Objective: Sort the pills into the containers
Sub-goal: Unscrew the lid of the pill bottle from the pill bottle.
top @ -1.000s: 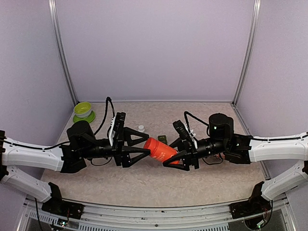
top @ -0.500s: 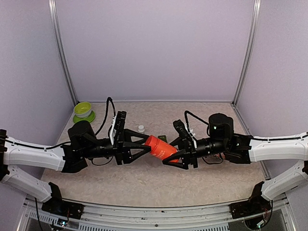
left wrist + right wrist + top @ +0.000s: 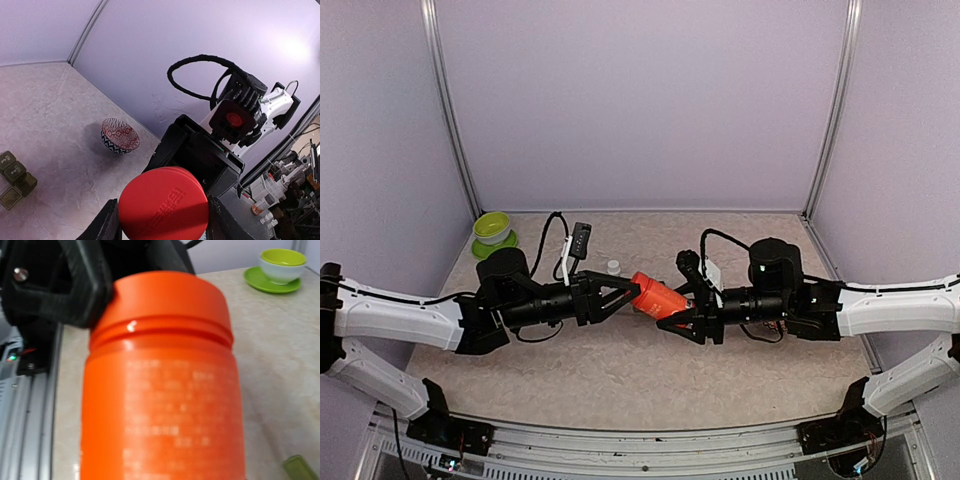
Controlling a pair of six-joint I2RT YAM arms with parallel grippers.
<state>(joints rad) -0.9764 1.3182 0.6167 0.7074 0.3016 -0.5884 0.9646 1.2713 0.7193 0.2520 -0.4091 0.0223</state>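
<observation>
The pill bottle (image 3: 657, 297), orange with a red cap, hangs on its side above the middle of the worktop (image 3: 620, 375), clear of it, with the cap end toward the left. The left pincer (image 3: 629, 297) is clamped on the cap. From the left wrist the red disc sits between the two black fingers (image 3: 107, 222) and touches both; its lower edge is cut off by the frame. The right pincer (image 3: 676, 304) is clamped on the body at the other end. In the right wrist view the bottle fills the frame, its printing is too blurred to read, and that pincer's own fingers do not show. What the bottle holds cannot be seen.

A lime-green bowl (image 3: 492, 226) on a green saucer stands in the far left corner. A small bowl with a red and black pattern (image 3: 120, 135) stands by the foot of a wall; which edge that is I cannot tell.

The containers (image 3: 15, 171), a short row of dark green boxes, lie on the worktop, lower than the held bottle and well apart from the left pincer. From above, the bottle and pincers hide them. An olive-green corner (image 3: 300, 466) is cut off in the right wrist view, so what it is cannot be made out. A small white thing (image 3: 613, 267) beyond the left pincer is too small to name.
</observation>
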